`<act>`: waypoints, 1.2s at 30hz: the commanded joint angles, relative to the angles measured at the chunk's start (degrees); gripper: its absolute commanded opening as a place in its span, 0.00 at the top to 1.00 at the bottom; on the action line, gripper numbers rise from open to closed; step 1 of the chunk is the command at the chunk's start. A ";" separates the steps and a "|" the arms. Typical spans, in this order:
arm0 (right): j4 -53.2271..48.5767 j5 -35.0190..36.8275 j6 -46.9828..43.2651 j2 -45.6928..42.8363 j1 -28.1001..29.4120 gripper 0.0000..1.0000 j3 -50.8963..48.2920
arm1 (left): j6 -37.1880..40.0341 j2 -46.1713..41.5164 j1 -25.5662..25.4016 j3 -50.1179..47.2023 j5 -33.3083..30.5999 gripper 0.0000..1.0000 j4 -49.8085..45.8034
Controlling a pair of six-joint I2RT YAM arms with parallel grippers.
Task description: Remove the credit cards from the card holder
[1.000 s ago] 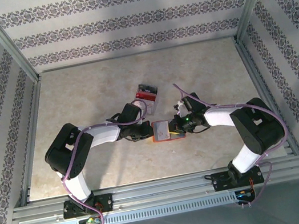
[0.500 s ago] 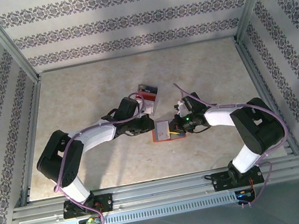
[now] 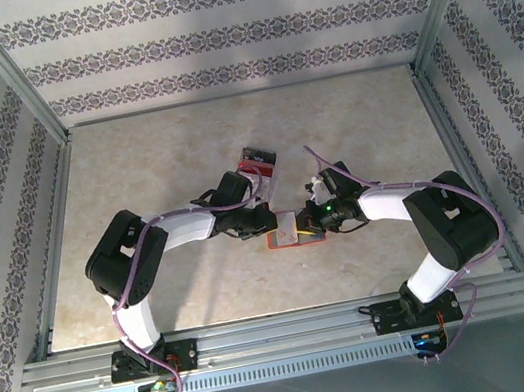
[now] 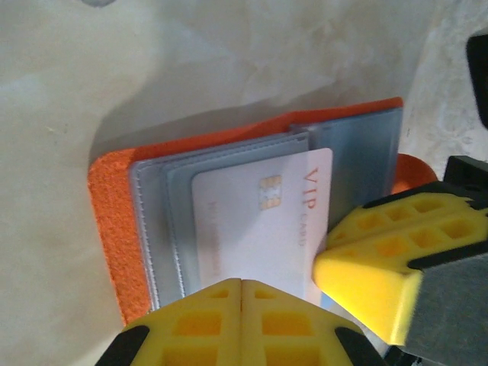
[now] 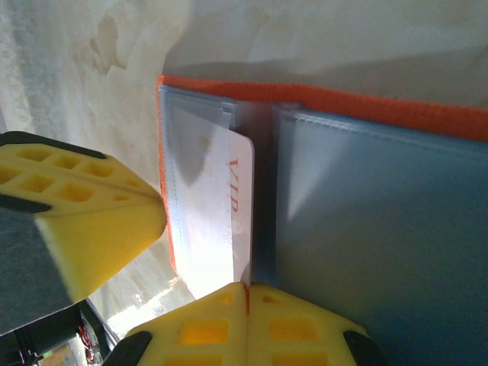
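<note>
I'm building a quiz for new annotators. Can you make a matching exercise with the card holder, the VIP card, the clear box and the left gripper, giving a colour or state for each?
Things:
1. card holder
2. VIP card
3. clear box
4. left gripper

Descriptions:
A. shut
B. white, with a gold chip
C. orange, lying open
D. holds something red

Pairs: 1-C, 2-B, 3-D, 4-A

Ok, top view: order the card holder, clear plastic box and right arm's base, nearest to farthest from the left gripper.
From the left gripper:
1. the card holder, at its fingertips.
2. the clear plastic box, farther back on the table.
3. the right arm's base, at the near edge.
</note>
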 commanded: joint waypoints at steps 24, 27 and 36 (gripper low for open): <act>-0.11 -2.92 -1.55 -1.82 -2.44 0.83 -1.88 | 1.86 2.78 0.48 -0.51 -3.93 0.99 -2.36; 0.12 -2.72 -1.30 -1.77 -2.44 0.77 -1.88 | 1.72 2.83 0.48 -0.53 -3.83 0.99 -2.29; 3.22 -3.07 0.55 0.64 -1.82 0.76 -2.06 | 1.72 2.57 0.48 -0.47 -3.85 0.99 -2.35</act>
